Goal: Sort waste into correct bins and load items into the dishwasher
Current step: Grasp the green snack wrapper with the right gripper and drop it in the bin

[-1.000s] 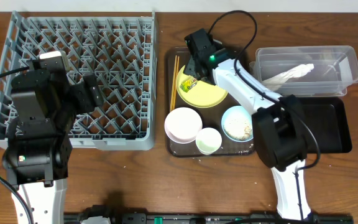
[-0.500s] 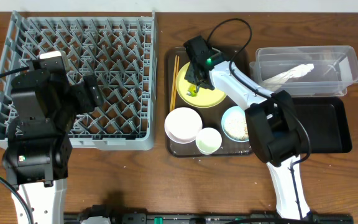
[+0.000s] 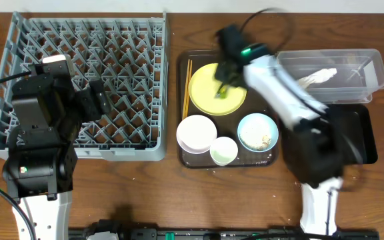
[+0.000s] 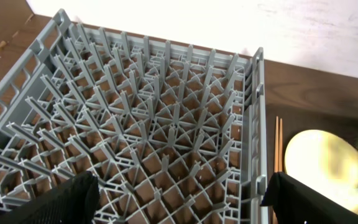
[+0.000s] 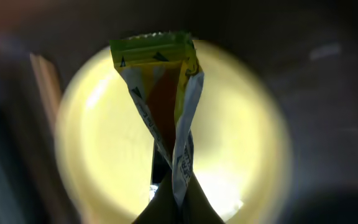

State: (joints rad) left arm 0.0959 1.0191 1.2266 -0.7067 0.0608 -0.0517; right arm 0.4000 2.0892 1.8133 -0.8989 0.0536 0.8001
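The grey pegged plastic dish rack (image 3: 132, 60) on the left holds no dishes, and the left gripper (image 4: 179, 205) is spread wide above it. In the centre, the right gripper (image 5: 173, 205) pinches the green-and-orange snack wrapper (image 5: 163, 106) above the yellow round plate (image 3: 209, 93), not yet binned. On the right, the white crumpled tissue (image 3: 315, 78) lies in the clear plastic tub (image 3: 372, 67)

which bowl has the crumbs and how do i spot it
Start at the dark brown serving tray beside the grey dish rack. In its corner nearest the black tray sits the light blue bowl. It alone is blue with pale crumbs inside; the white bowl and small cup beside it look empty.
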